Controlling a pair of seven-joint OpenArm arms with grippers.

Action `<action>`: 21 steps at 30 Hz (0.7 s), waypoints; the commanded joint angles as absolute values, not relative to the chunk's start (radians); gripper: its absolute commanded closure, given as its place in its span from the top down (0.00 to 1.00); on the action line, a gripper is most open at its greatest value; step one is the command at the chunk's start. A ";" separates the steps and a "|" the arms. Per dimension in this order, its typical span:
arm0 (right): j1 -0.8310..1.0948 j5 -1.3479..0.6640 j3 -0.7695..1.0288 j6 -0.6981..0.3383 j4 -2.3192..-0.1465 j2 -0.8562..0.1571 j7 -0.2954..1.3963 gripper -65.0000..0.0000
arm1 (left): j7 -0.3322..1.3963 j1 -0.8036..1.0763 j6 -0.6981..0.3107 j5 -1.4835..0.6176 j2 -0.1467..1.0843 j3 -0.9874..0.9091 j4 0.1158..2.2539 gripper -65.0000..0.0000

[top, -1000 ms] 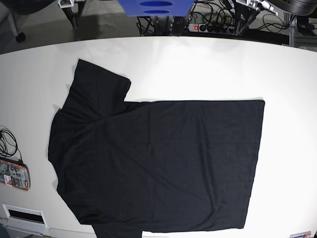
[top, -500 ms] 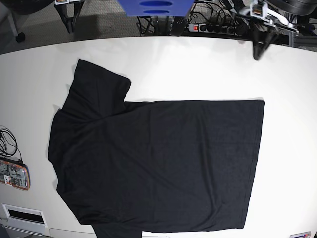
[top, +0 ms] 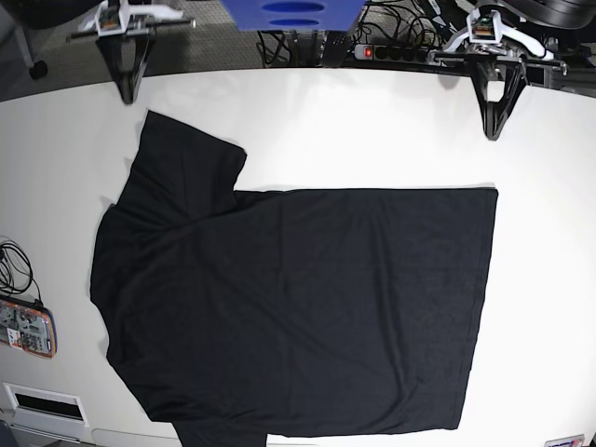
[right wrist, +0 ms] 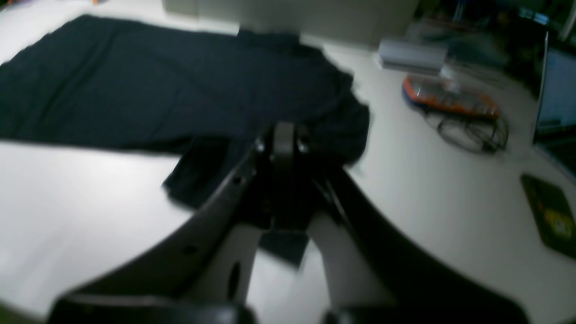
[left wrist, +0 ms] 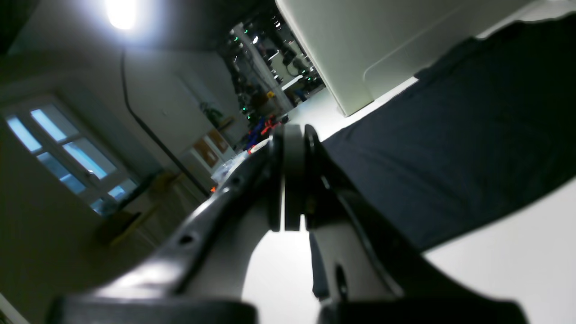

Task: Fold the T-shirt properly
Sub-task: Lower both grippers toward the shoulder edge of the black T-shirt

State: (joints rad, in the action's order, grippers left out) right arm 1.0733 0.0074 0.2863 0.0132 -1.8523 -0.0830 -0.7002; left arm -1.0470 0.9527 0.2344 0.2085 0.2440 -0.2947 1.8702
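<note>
Above the far left corner of the white table (top: 372, 140), the right gripper (top: 128, 96) reaches forward at a slant from its arm, jaws clenched on nothing, just beyond the T-shirt's far sleeve. Across the table's middle the black T-shirt (top: 298, 307) lies spread flat, collar end to the left, straight hem to the right, its near sleeve running out of the picture. Over the far right, the left gripper (top: 494, 132) points nearly level, clenched and empty, clear of the hem.
</note>
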 commanded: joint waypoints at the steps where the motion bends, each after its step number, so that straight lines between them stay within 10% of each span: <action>1: 1.072 0.001 0.289 0.015 -1.867 -0.085 -0.730 0.00 | -1.067 0.944 0.246 0.191 0.240 -0.305 1.891 0.00; 21: 0.843 -0.004 0.008 0.013 -1.867 -0.397 -0.736 0.00 | -0.708 0.851 0.245 0.191 -0.035 -0.297 2.009 0.00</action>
State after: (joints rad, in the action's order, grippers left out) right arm 0.8295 -0.0002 0.0071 0.0154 -1.8507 -0.3878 -0.7021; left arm -0.6876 0.8421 0.2356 0.1951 -0.0380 -0.2958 1.9884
